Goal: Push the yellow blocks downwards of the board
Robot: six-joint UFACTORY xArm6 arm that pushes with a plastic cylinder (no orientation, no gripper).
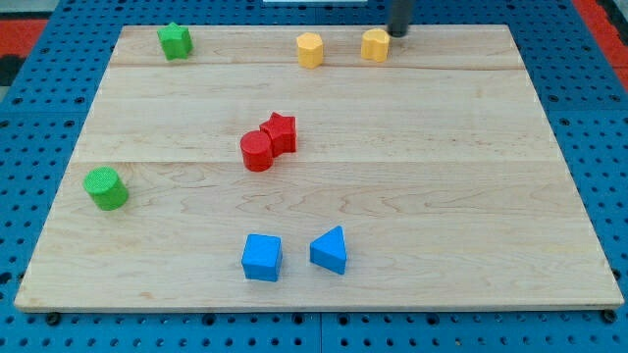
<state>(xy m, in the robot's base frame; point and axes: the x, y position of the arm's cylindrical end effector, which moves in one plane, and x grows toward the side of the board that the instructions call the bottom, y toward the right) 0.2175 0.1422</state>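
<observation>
Since these are just small rigid blocks, they should slide easily on the smooth wooden table (471, 196), maybe spinning if I hit them off-centre. My tool is a bare rod, nothing to open and holding nothing; its tip (397, 33) sits right at the upper right edge of one yellow block (376, 44), touching or nearly. The other yellow block (310, 49) sits further off, past the first. I'd push squarely on each one's far face.
</observation>
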